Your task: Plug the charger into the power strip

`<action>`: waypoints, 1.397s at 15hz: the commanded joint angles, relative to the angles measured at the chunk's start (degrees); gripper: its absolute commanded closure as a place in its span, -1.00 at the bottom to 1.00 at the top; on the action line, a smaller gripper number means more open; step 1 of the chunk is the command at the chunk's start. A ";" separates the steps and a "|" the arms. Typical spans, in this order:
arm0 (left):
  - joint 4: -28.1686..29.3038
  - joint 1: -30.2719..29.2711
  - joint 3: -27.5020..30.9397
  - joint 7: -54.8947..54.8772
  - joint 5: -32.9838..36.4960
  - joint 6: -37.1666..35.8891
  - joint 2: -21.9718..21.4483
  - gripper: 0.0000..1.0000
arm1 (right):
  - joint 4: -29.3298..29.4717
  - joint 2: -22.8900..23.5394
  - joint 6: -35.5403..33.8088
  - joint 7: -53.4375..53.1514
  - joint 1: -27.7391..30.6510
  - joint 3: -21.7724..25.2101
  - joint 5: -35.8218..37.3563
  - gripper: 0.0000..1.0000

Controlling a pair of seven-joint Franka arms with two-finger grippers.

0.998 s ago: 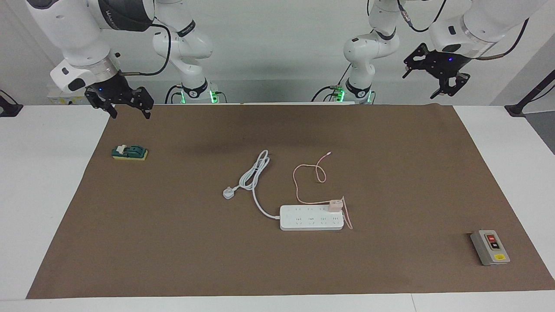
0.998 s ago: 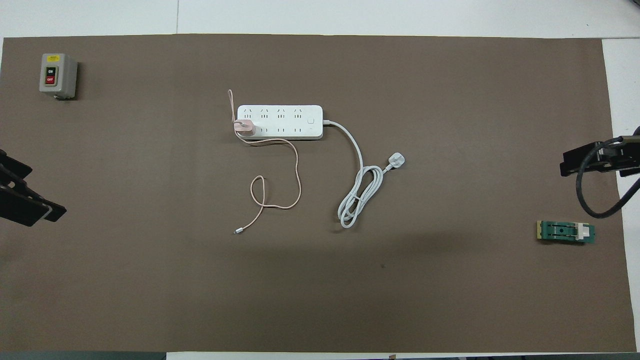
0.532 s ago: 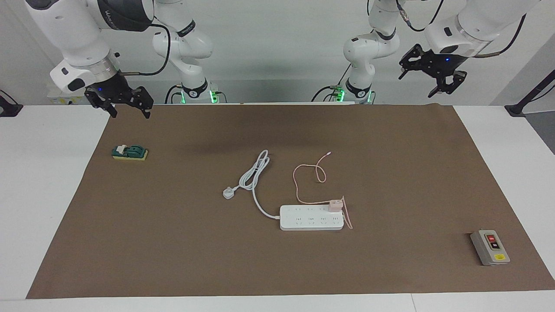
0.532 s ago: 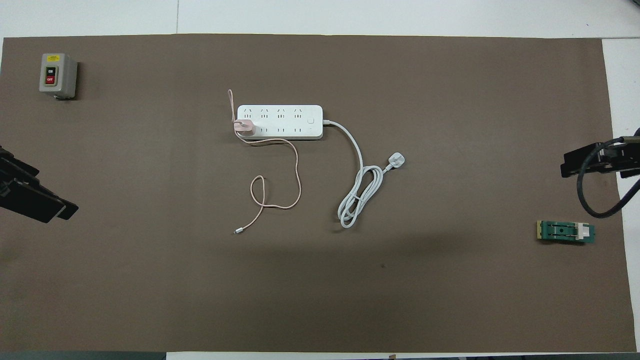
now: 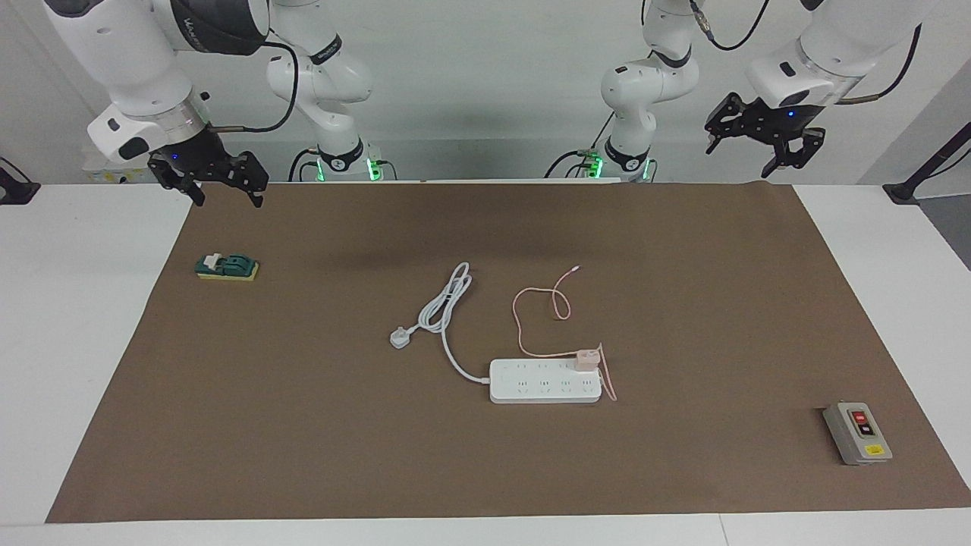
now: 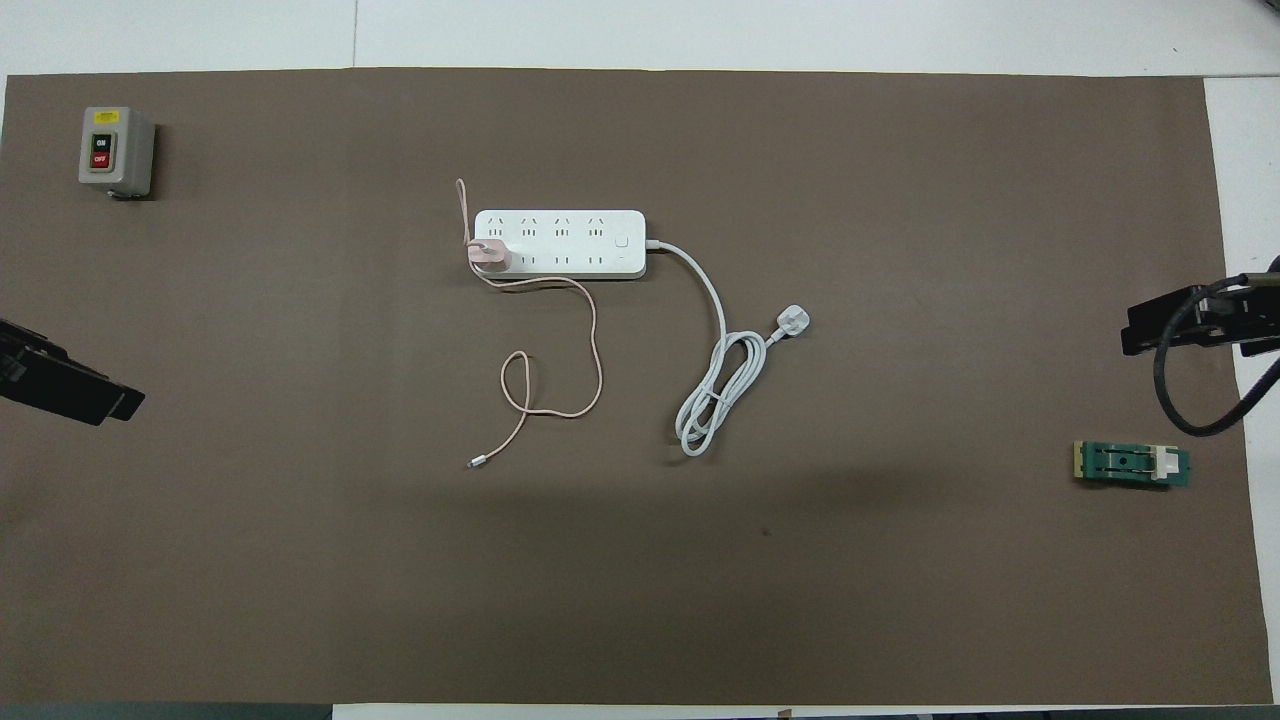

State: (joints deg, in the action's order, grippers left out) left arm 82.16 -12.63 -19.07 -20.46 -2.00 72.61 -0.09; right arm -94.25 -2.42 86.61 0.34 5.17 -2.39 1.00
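Note:
The pale-pink charger (image 5: 586,359) sits upright in a socket at the end of the white power strip (image 5: 542,383) toward the left arm's end of the table. It also shows in the overhead view (image 6: 488,254), on the strip (image 6: 560,243). Its thin pink cable (image 5: 531,303) loops over the mat, nearer to the robots than the strip. My left gripper (image 5: 747,155) hangs open and empty, high over the left arm's end of the mat (image 6: 70,385). My right gripper (image 5: 227,199) is open and empty, raised over the right arm's end (image 6: 1190,320).
The strip's thick white cord ends in a rounded white plug (image 5: 400,337) beside the strip. A grey box with red and black buttons (image 5: 857,432) lies at the mat's corner toward the left arm's end. A green block (image 5: 226,267) lies under my right gripper.
My left gripper has turned and shifted a little while staying raised. The charger, the strip and my right gripper have not moved.

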 commanded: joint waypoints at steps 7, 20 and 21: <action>13.37 -9.77 0.70 21.34 1.12 6.94 -8.09 -1.00 | -0.76 -0.92 -0.04 0.97 0.72 -0.69 0.49 -1.00; 7.22 10.25 15.90 21.34 3.41 9.13 0.87 -1.00 | -0.14 -1.01 0.05 1.33 0.72 -0.69 0.14 -1.00; 6.96 11.21 16.17 21.34 3.32 9.12 0.96 -1.00 | -0.06 -1.10 0.05 1.33 0.72 -0.69 0.14 -1.00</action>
State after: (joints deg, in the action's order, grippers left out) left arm 91.16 -4.58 -4.78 0.65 0.52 81.82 -0.23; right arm -94.16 -2.75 86.62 0.34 4.99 -2.68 1.00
